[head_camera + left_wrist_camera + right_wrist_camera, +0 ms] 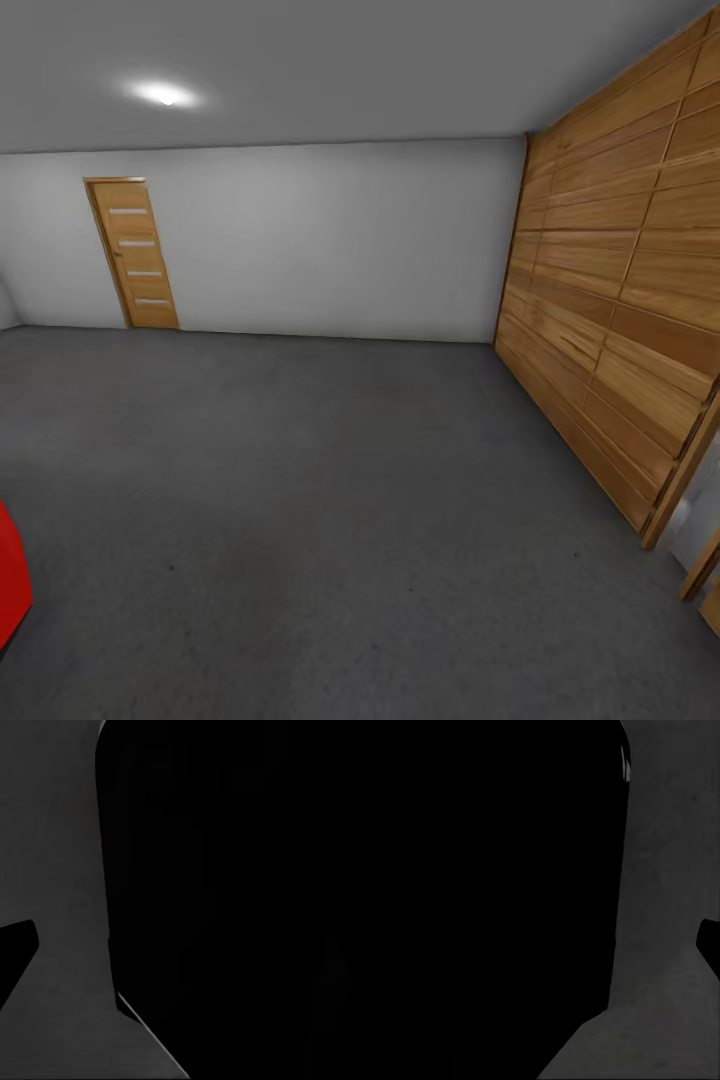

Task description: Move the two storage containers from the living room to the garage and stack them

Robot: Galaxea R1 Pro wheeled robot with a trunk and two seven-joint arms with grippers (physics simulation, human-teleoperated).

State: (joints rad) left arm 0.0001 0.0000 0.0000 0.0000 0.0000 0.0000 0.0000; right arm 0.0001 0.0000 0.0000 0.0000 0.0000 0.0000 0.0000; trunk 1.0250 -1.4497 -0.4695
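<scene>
Rough matt grey floor (330,520), wood-slat panel door (620,300), possibly glossy red car (10,585)

No legible text, labels, brands, numbers or signs appear anywhere before me, neither on the wood-slat panel door (620,300) nor the narrow wooden door (134,254).

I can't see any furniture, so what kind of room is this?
Probably a garage: a rough dark grey concrete-like floor, a large wood-slat panel door along one side, and plain white walls.
</scene>
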